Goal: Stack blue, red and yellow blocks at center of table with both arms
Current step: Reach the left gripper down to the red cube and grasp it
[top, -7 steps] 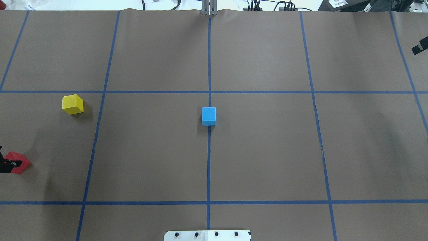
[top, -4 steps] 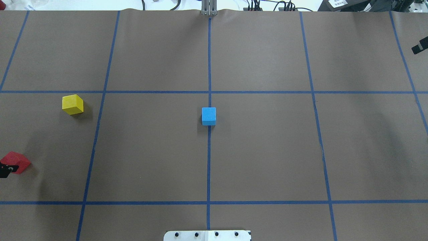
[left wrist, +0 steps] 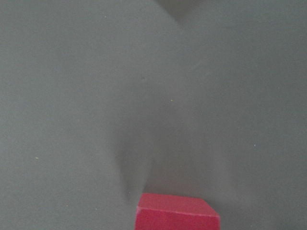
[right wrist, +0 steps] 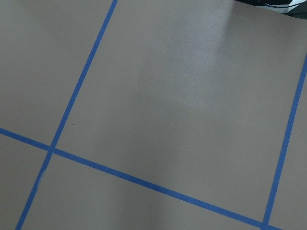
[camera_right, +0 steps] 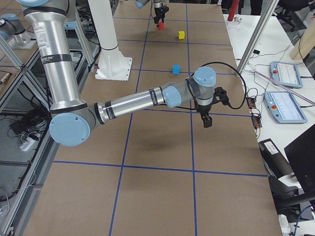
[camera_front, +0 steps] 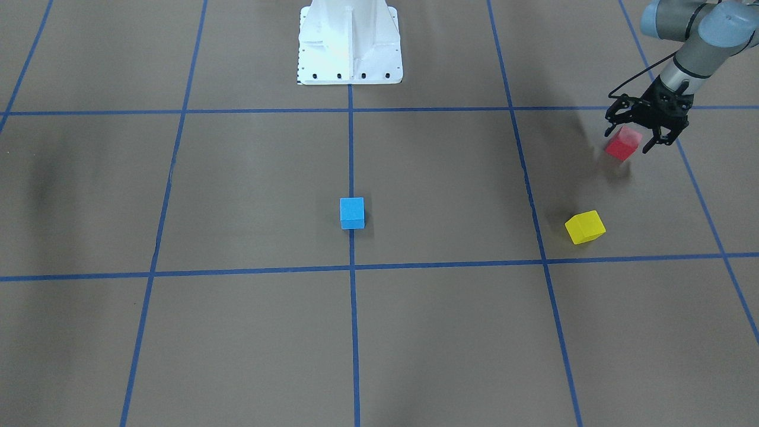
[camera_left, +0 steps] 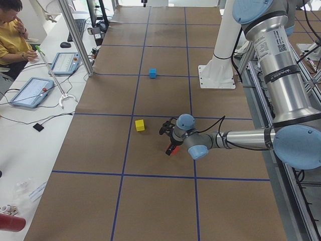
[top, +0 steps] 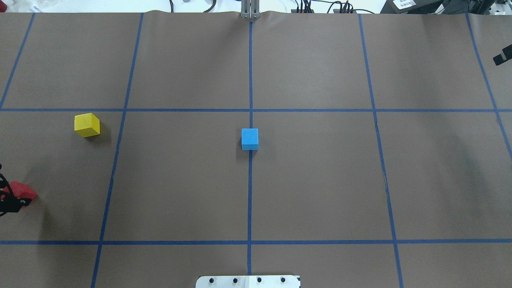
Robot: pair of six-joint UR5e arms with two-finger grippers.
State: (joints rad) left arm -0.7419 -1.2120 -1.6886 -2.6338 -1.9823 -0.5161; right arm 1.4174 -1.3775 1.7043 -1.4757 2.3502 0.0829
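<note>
The blue block (top: 249,138) sits at the table's centre on the middle tape line. The yellow block (top: 86,124) lies at the left. The red block (camera_front: 619,148) lies near the left table edge, blurred in the front-facing view. My left gripper (camera_front: 630,140) is open, with its fingers spread on either side of the red block just above it. The left wrist view shows the block's top (left wrist: 177,214) at the bottom edge. Only a black tip of my right gripper (top: 502,56) shows at the far right, and it is open.
Blue tape lines (top: 249,80) divide the brown table cover into a grid. The white robot base (camera_front: 350,41) stands at the table's near edge. An operator (camera_left: 12,30) and tablets (camera_left: 31,91) are on a side desk beyond the table.
My left gripper has shifted at the table's left edge and now covers more of the red block. The blue and yellow blocks have not moved.
</note>
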